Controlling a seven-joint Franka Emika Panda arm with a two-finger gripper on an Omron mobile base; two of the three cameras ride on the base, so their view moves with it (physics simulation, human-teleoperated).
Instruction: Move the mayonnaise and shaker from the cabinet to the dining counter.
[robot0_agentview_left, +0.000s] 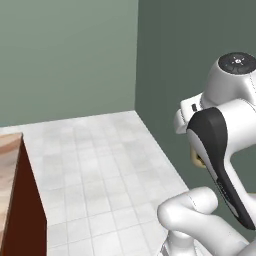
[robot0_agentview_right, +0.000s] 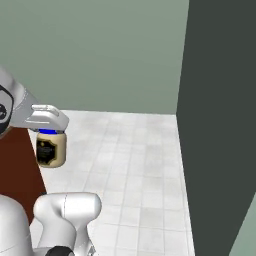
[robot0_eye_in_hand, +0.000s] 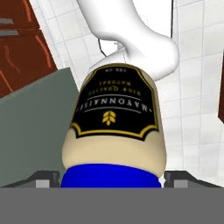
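Mayonnaise (robot0_eye_in_hand: 114, 127): you see it hanging between the fingertips (robot0_eye_in_hand: 46, 177), blue lid uppermost.
Gripper (robot0_agentview_right: 48, 131): jaws clamped on its lid.

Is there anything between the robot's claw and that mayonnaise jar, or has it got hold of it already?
Nothing stands between them. The gripper is shut on the mayonnaise at its blue lid, and the jar hangs below it in the air above the white tiled floor. In the hand view the jar sits right between the fingertips.
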